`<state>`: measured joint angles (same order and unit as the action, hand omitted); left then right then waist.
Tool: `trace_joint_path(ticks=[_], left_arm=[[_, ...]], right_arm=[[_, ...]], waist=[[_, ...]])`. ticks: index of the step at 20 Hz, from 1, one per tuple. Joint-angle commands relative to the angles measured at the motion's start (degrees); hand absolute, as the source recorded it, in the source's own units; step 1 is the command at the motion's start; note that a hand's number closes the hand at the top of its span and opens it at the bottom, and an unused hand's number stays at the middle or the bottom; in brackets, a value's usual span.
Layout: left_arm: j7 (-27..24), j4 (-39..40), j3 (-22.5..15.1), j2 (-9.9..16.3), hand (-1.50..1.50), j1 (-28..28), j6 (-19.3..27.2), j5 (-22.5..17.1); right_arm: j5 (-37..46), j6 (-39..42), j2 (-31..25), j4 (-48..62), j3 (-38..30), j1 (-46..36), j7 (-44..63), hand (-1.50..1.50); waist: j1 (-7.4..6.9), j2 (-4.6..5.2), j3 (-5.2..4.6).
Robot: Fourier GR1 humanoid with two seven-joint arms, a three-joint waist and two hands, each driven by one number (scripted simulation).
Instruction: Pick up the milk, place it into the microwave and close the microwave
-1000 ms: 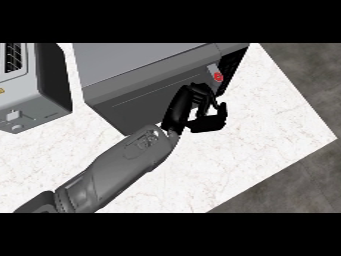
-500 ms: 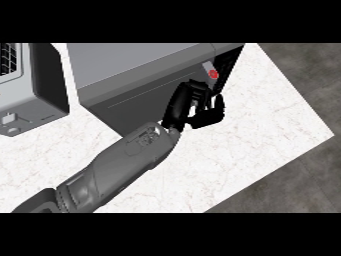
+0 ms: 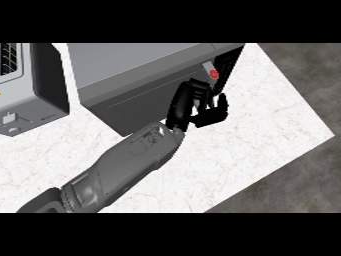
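The microwave [image 3: 140, 82] stands on the white marbled tabletop [image 3: 261, 125], toward the rear centre of the head view, with its grey door face turned toward the robot. A narrow light panel carrying a red round button [image 3: 213, 74] shows at the door's right edge, next to a dark strip along the microwave's right side. One grey forearm [image 3: 117, 172] enters from the lower left edge and runs diagonally up to the right. Which arm it is cannot be told from this view. Its black robot hand [image 3: 195, 106] rests against the right part of the door face, just below the red button, with fingers [image 3: 190, 92] bent over toward the thumb and curled round nothing; the robot hand is curled closed. The milk is not visible; its location cannot be told. A second grey appliance [image 3: 14, 87] with a grille and a yellow warning label stands at the left, apart from the microwave.
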<state>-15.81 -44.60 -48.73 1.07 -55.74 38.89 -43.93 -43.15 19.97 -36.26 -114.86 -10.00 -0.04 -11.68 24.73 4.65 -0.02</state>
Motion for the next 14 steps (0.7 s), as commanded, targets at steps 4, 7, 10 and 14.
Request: trace_joint_path(ticks=[4,7,10,14], left_arm=[[-0.26,6.48,4.74,-1.07,1.50,-4.20,4.72,-2.45],[-0.42,7.56,4.08,-0.21,1.50,-4.80,2.77,-3.57],[-1.00,9.13,2.12,0.50,1.50,-3.80,1.49,-4.21],[-1.27,10.26,0.95,3.14,1.50,-3.58,-2.06,-5.78]], right_arm=[[-2.28,-1.00,-1.12,0.12,-3.02,-0.09,0.86,-1.50],[-2.25,-1.61,-1.93,-0.19,-4.35,0.22,1.41,-1.50],[-3.25,-2.34,-2.02,-0.13,-6.17,0.55,1.39,-1.50],[-4.17,-2.36,-2.57,-0.91,-7.76,0.96,1.54,-1.50]], waist=[[-2.56,-0.23,-0.02],[-3.86,-0.14,-0.17],[-4.91,-0.14,-0.09],[-6.55,0.05,-0.13]])
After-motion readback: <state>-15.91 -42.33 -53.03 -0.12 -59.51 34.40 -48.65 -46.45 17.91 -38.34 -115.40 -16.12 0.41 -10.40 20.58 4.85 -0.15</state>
